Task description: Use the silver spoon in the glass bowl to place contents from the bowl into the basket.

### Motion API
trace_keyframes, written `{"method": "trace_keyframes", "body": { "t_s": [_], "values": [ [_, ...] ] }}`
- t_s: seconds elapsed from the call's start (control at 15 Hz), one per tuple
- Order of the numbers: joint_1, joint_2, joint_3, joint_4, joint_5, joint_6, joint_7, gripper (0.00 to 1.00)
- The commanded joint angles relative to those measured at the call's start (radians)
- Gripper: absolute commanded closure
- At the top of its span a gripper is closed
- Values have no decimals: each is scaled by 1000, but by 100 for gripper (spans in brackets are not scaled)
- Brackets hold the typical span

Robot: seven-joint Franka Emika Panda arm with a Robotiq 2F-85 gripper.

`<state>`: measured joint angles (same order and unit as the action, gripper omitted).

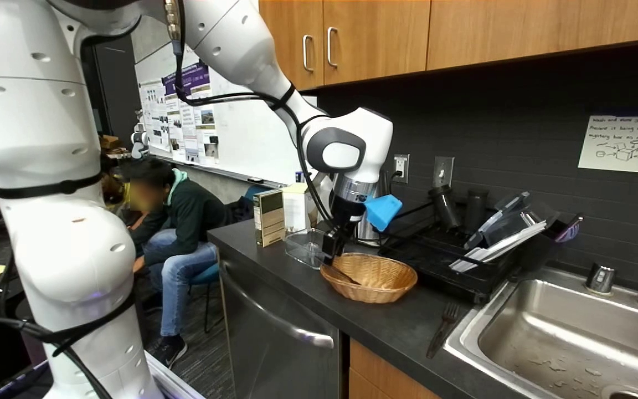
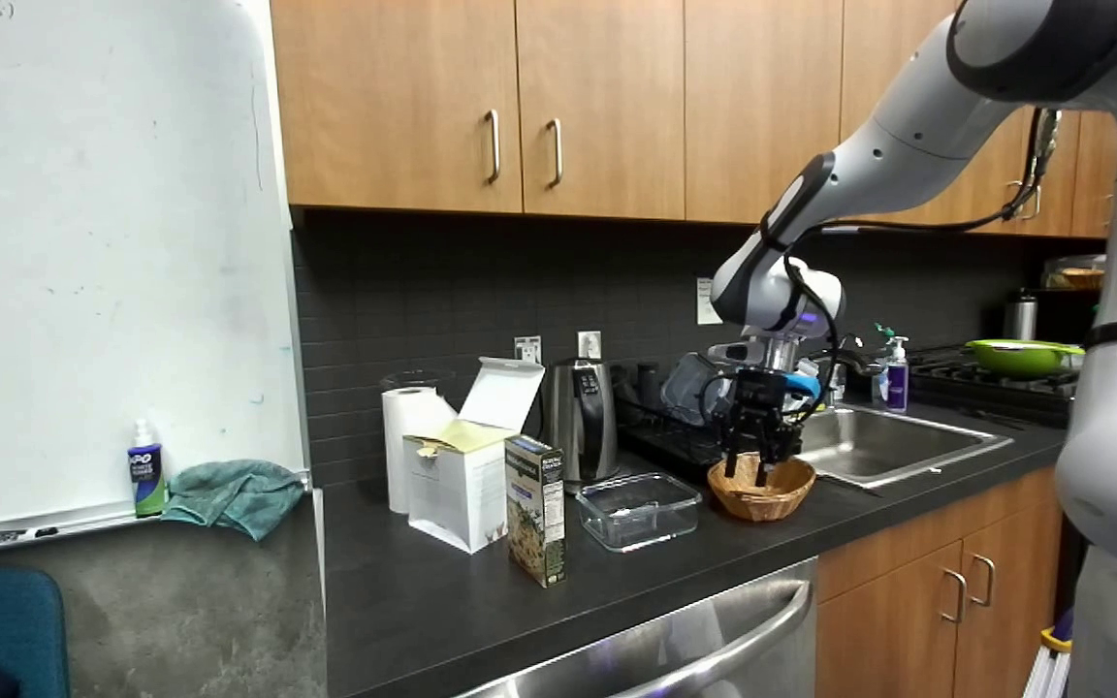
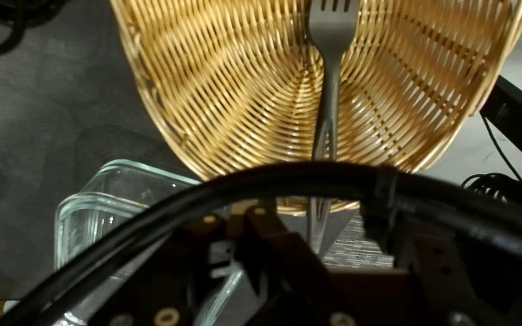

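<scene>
Fork (image 3: 331,86): in wicker basket (image 3: 261,86), handle across rim. Claw (image 2: 748,474): fingers part-way apart, handle between, no grip apparent. Glass dish (image 2: 641,528): near basket. Hazards: finger catching handle on lift may lever fork out; sideways drift may drag or tip basket.

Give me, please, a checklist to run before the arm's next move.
1. The basket stands upright on the counter: ok.
2. The gripper has its jaws apart: ok.
3. The fork has its tines over the basket: ok.
4. Its handle is free of the gripper: cannot tell.
5. The glass bowl stands upright beside the basket: ok.
6. A silver spoon is at the gripper: not ok, a fork is.
</scene>
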<state>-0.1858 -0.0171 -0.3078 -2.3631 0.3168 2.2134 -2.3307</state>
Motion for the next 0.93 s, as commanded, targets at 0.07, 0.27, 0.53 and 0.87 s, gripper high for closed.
{"method": "trace_keyframes", "body": {
  "t_s": [0.07,0.27,0.53,0.87],
  "values": [
    [-14,-18,30,5,1,29,39,9],
    [-8,-41,44,7,1,55,83,0],
    [1,-56,67,12,-15,70,174,0],
    [14,-83,101,1,-51,93,364,0]
  ]
}}
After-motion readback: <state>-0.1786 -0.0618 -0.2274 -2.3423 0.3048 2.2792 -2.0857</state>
